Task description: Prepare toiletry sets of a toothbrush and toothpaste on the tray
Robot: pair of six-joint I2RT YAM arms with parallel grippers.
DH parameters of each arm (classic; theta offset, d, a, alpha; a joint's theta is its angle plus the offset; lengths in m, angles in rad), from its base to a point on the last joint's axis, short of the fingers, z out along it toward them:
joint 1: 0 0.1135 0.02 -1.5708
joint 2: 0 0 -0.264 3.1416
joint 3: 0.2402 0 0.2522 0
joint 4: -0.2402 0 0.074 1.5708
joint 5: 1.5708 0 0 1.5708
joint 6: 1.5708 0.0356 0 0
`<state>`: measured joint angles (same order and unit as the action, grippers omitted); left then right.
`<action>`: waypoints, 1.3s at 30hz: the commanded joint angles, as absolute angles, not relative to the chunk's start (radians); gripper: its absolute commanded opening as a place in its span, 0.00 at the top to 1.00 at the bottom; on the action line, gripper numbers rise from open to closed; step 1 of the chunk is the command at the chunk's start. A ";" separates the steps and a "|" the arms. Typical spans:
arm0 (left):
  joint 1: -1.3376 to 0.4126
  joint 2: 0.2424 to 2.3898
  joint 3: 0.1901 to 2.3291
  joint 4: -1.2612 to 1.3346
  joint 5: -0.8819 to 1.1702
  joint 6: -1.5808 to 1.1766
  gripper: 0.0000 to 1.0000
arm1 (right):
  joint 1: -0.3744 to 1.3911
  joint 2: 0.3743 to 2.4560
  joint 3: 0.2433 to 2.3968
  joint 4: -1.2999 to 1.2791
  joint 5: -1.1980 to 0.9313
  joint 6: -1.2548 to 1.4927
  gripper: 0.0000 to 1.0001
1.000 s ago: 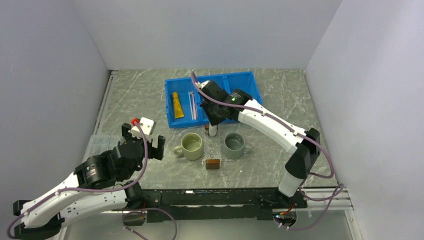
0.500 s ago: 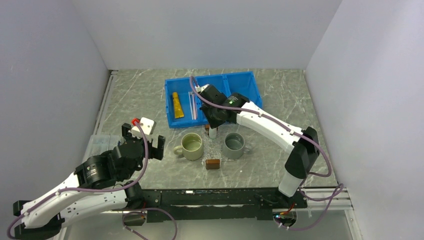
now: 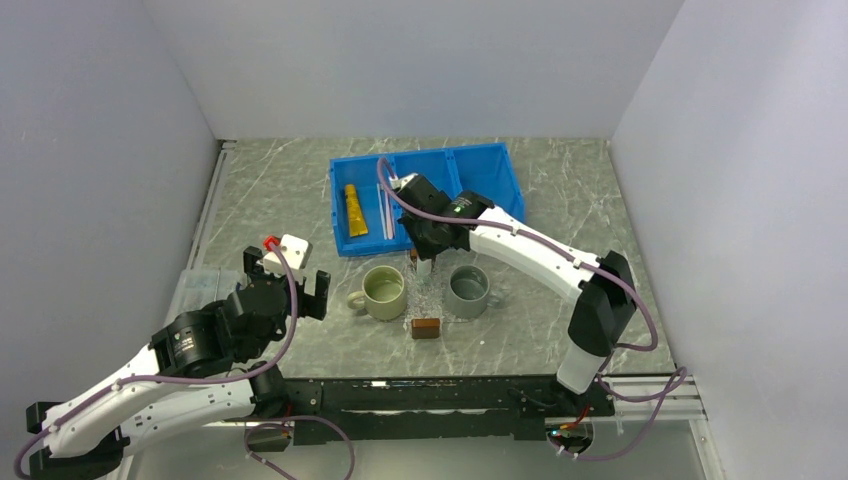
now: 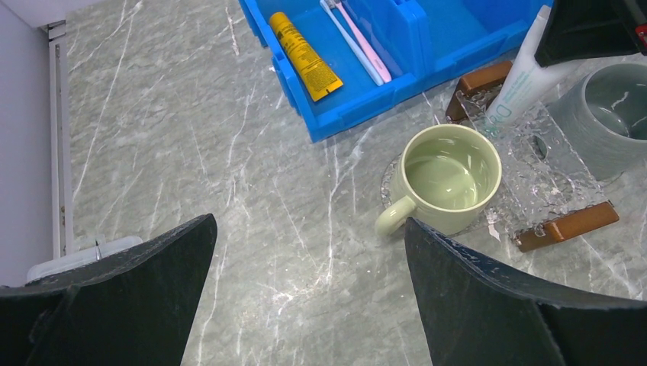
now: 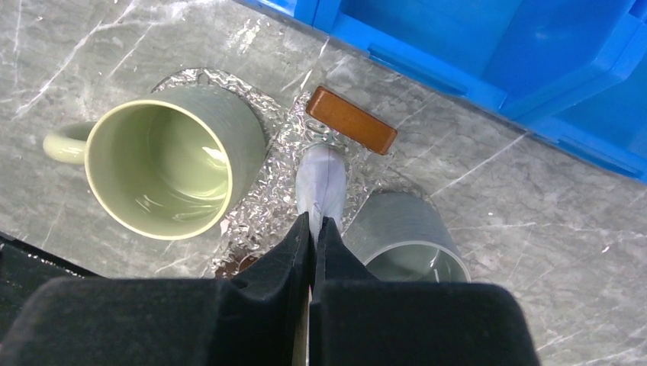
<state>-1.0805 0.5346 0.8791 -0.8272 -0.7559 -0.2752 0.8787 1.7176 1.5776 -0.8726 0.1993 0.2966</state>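
The right gripper (image 3: pixel 425 258) is clenched on the white toothpaste (image 4: pixel 525 75), pinching its upper end so the tube hangs tilted, its lower end down over the clear tray (image 4: pixel 551 162) close to the brown handle (image 5: pixel 351 120) at the tray's 12 o'clock end. Whether the tube's tip touches the sheet cannot be told. In the top view the tray lies at the table's centre, with the green mug (image 3: pixel 383 290) at its 9 o'clock and the grey mug (image 3: pixel 468 288) at its 3 o'clock, both sitting on its edges; a second brown handle (image 4: pixel 566 226) marks its 6 o'clock end. The blue bin (image 4: pixel 358 113) stands at 12 o'clock from the tray; its left compartment holds the yellow-orange toothpaste (image 4: pixel 305 57) and, just beside it at 3 o'clock, the thin pale toothbrushes (image 4: pixel 358 42). The left gripper (image 4: pixel 309 221) is released, fingers spread wide, hovering well apart at about 8 o'clock from the tray and holding nothing.
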 commanded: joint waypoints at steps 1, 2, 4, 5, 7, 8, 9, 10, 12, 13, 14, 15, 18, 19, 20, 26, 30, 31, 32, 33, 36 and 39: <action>-1.074 0.541 0.876 -0.785 -0.745 -0.268 0.01 | 0.880 1.717 1.560 -0.805 0.198 0.312 1.00; -1.073 0.542 0.875 -0.785 -0.745 -0.267 0.01 | 0.880 1.720 1.560 -0.804 0.197 0.313 1.00; -1.073 0.544 0.876 -0.782 -0.743 -0.266 0.00 | 0.881 1.728 1.559 -0.808 0.199 0.314 1.00; -1.071 0.545 0.876 -0.782 -0.741 -0.266 0.01 | 0.880 1.728 1.554 -0.808 0.201 0.316 1.00; -1.071 0.547 0.875 -0.784 -0.741 -0.265 0.01 | 0.881 1.728 1.547 -0.803 0.199 0.318 1.00; -1.071 0.547 0.876 -0.783 -0.742 -0.266 0.01 | 0.880 1.727 1.543 -0.801 0.198 0.320 1.00; -1.070 0.546 0.876 -0.782 -0.740 -0.265 0.01 | 0.880 1.727 1.539 -0.798 0.197 0.322 1.00; -1.070 0.545 0.876 -0.781 -0.740 -0.265 0.01 | 0.880 1.726 1.536 -0.796 0.197 0.323 1.00; -1.069 0.545 0.876 -0.781 -0.737 -0.264 0.01 | 0.881 1.726 1.532 -0.796 0.196 0.325 1.00; -1.066 0.543 0.876 -0.779 -0.736 -0.263 0.01 | 0.879 1.727 1.529 -0.795 0.195 0.326 1.00; -1.066 0.543 0.875 -0.779 -0.735 -0.263 0.01 | 0.881 1.728 1.528 -0.794 0.195 0.327 1.00; -1.066 0.544 0.875 -0.779 -0.735 -0.263 0.01 | 0.881 1.729 1.527 -0.793 0.195 0.328 1.00; -1.065 0.546 0.876 -0.780 -0.734 -0.263 0.01 | 0.881 1.735 1.531 -0.799 0.196 0.331 1.00; -1.065 0.546 0.876 -0.780 -0.734 -0.263 0.00 | 0.881 1.734 1.530 -0.799 0.197 0.331 0.96; -1.065 0.547 0.876 -0.779 -0.733 -0.263 0.00 | 0.881 1.735 1.532 -0.799 0.200 0.331 0.95; -1.064 0.546 0.875 -0.779 -0.733 -0.262 0.01 | 0.880 1.729 1.549 -0.812 0.215 0.327 0.86; -1.062 0.547 0.876 -0.778 -0.733 -0.261 0.01 | 0.880 1.727 1.566 -0.827 0.231 0.326 0.81; -1.062 0.547 0.876 -0.778 -0.732 -0.261 0.01 | 0.880 1.724 1.566 -0.827 0.233 0.327 0.80; -1.061 0.548 0.876 -0.778 -0.732 -0.261 0.01 | 0.880 1.720 1.569 -0.824 0.232 0.328 0.79; -1.060 0.548 0.876 -0.778 -0.730 -0.261 0.01 | 0.881 1.716 1.572 -0.825 0.232 0.328 0.79; -1.058 0.549 0.874 -0.776 -0.731 -0.260 0.01 | 0.881 1.713 1.589 -0.836 0.235 0.334 0.73; -1.058 0.551 0.874 -0.777 -0.731 -0.262 0.01 | 0.880 1.699 1.603 -0.844 0.234 0.340 0.66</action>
